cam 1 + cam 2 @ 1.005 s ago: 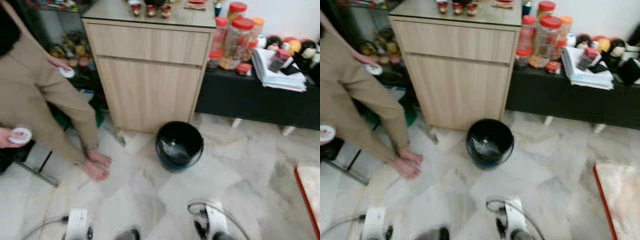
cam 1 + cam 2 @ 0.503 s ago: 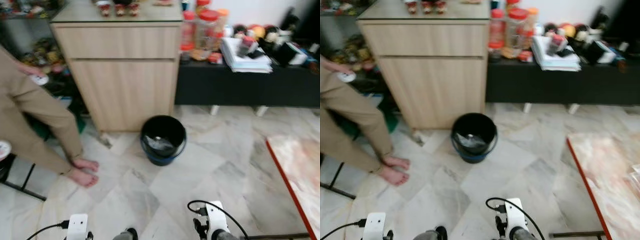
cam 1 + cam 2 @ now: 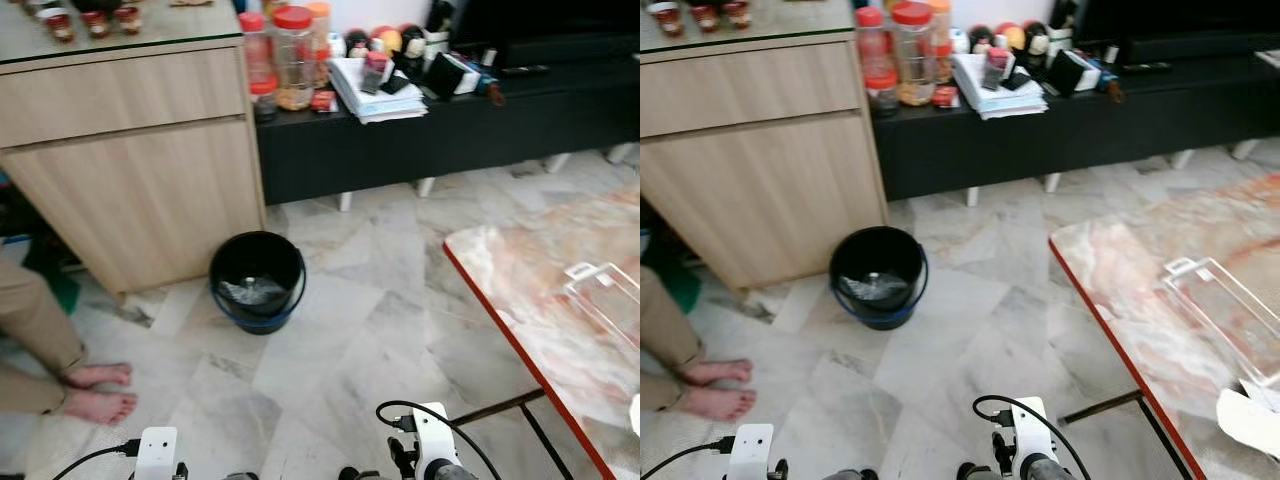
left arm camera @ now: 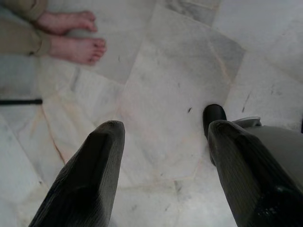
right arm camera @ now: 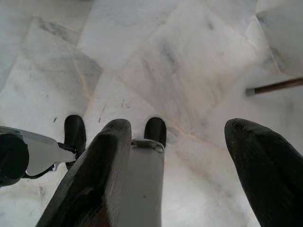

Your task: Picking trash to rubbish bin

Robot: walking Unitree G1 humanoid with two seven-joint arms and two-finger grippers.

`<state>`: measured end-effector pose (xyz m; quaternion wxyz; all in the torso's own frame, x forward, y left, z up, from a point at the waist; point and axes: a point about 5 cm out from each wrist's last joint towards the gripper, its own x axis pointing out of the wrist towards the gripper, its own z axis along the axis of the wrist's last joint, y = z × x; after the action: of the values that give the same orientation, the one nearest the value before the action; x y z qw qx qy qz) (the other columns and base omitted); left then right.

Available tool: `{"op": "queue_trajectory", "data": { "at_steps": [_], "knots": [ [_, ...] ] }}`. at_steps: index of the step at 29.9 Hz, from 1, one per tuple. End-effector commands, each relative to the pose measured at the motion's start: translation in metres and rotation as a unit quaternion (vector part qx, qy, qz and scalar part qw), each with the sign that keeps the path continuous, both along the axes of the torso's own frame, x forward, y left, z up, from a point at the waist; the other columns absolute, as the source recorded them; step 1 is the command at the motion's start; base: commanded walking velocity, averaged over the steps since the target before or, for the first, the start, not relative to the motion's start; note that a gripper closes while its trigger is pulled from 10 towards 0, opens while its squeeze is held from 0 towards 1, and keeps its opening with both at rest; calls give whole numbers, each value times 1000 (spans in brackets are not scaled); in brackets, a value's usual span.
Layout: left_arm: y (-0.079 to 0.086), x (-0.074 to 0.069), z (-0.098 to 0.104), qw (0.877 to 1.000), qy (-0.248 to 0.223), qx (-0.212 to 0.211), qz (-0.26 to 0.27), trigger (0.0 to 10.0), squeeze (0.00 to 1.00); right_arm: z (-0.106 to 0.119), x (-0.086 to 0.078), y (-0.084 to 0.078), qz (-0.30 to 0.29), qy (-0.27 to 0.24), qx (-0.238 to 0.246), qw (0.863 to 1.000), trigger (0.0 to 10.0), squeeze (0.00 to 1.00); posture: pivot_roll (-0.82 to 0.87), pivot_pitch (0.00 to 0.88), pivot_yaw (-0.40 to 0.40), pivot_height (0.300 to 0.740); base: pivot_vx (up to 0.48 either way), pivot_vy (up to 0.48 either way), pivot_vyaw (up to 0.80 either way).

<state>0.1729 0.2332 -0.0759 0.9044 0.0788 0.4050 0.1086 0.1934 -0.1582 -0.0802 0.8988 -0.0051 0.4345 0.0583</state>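
Observation:
A black rubbish bin with a blue base stands on the marble floor in front of a wooden cabinet; something pale lies at its bottom. A white crumpled piece lies at the near right corner of a red-edged marble table, beside a clear plastic container. Both arms hang low at my sides. My left gripper is open over bare floor, as is my right gripper, with nothing between the fingers.
A person's bare feet rest on the floor at my left. A low black bench along the wall carries jars, books and clutter. Open floor lies between me, the bin and the table.
The camera has swung to the right: the bin and cabinet have slid left in the picture, the person has mostly left it, and the marble table has come in on the right.

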Motion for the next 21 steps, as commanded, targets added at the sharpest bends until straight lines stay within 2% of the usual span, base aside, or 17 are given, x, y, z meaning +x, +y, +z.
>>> {"op": "queue_trajectory", "data": {
  "at_steps": [1,6,21],
  "knots": [
    [3,-9,-4,1000,20,2,-1,10000,0,-2,-3,0,-5,8,2,1000,10000,0,109,145,-21,740,0,0,-781],
    [3,-9,-4,1000,23,2,-2,10000,0,-2,-4,-1,-3,11,-1,1000,10000,0,113,148,-25,740,0,480,-781],
    [2,-12,-6,1000,26,2,-4,10000,0,-3,-5,-1,-9,14,-1,1000,10000,0,115,153,-26,740,0,0,-781]
  ]
}}
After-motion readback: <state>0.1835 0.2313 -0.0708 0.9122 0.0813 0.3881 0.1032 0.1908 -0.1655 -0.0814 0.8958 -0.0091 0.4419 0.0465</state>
